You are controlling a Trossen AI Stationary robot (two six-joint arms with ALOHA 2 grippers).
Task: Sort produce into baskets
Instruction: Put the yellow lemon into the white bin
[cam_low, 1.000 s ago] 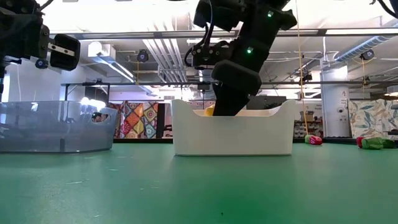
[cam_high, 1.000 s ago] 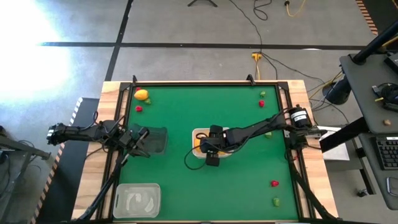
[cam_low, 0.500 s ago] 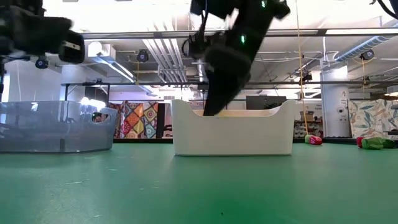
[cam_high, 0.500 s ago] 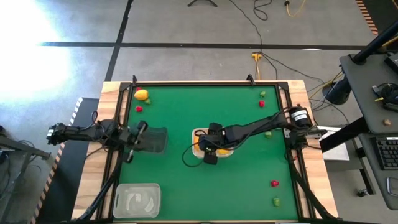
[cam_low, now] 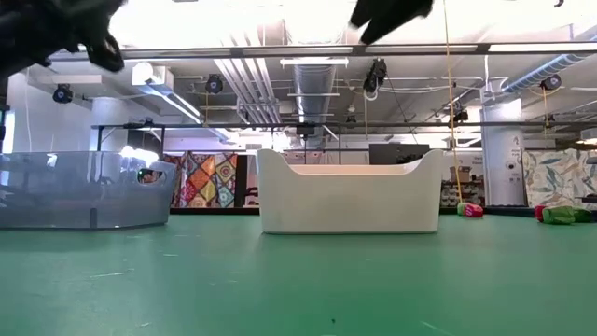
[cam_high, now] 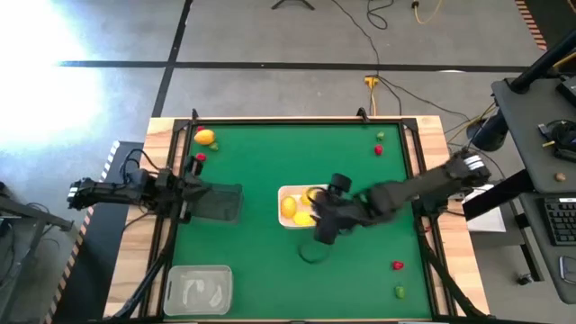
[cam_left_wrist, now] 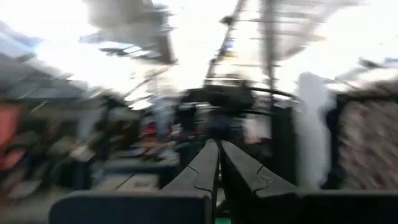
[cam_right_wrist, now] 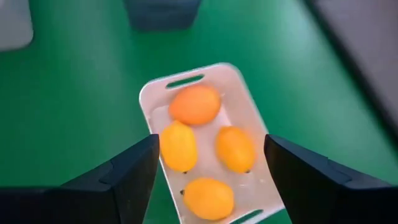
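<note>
Right gripper (cam_high: 317,236) lifts clear of the white basket (cam_right_wrist: 148,94), fingers wide and empty — four yellow-orange fruits (cam_right_wrist: 178,145) now sorted inside.

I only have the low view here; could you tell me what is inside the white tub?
Observer: The right wrist view shows four yellow-orange fruits in the white tub.
Operator: Thank you. Where is the right gripper?
Observer: In the high view the right gripper is at the tub's near right corner, open and empty.
Operator: And what is still loose on the table?
Observer: One orange fruit lies at the far left corner, with red pieces nearby.
</note>
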